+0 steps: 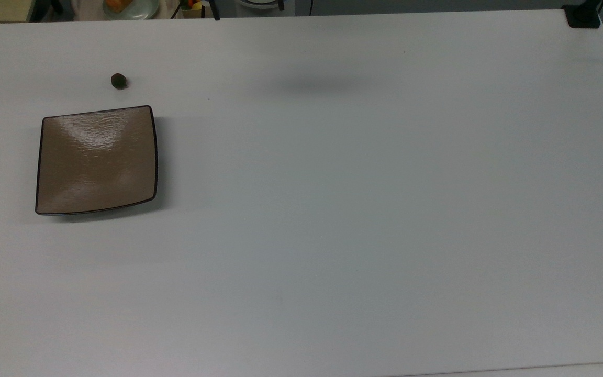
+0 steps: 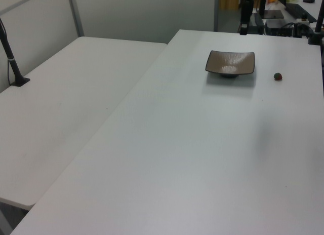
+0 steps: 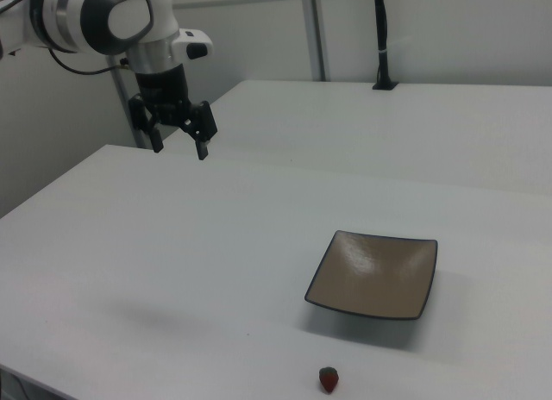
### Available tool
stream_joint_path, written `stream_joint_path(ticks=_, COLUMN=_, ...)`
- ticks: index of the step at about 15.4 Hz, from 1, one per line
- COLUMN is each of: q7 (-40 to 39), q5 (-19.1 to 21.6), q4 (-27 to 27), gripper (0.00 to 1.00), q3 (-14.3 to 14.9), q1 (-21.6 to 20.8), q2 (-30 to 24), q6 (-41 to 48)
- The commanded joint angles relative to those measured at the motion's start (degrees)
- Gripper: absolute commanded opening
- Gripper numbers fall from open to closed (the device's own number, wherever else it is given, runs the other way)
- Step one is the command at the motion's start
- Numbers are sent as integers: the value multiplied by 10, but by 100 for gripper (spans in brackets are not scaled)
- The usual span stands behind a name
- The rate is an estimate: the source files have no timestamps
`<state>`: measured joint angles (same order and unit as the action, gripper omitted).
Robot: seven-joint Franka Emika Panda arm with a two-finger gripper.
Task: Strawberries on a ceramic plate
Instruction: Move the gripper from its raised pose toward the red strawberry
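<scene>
The tiny dark red strawberry point(image 3: 329, 379) is seen on the white table point(image 3: 172, 262), just beside the square shiny brown plate point(image 3: 373, 274) — not touching. The black gripper point(image 3: 179, 148) is held high, fingers apart — nothing between them.

Hand point(image 3: 179, 138) open, high over table point(image 3: 129, 245) — plate point(image 3: 373, 274) bare, strawberry point(image 3: 329, 378) near its corner.

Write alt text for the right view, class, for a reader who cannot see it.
A robot arm's open gripper hangs above a white table, holding nothing. A square tan ceramic plate sits bare, and a small strawberry lies apart from it on the table.
</scene>
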<state>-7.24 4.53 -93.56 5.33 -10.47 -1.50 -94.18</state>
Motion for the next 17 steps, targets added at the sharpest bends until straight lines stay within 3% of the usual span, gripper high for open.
stream_joint_path(ticks=1, q7=5, q5=3, q4=1, gripper=100, q3=-13, q1=7, q2=18, q6=-13)
stream_joint_path(ticks=11, q7=1, q5=9, q4=-2, gripper=100, q3=-8, q1=9, q2=11, q6=-25)
stream_joint_path(ticks=17, q7=-261, q5=10, q4=-4, gripper=100, q3=-13, q1=37, q2=9, q6=-21)
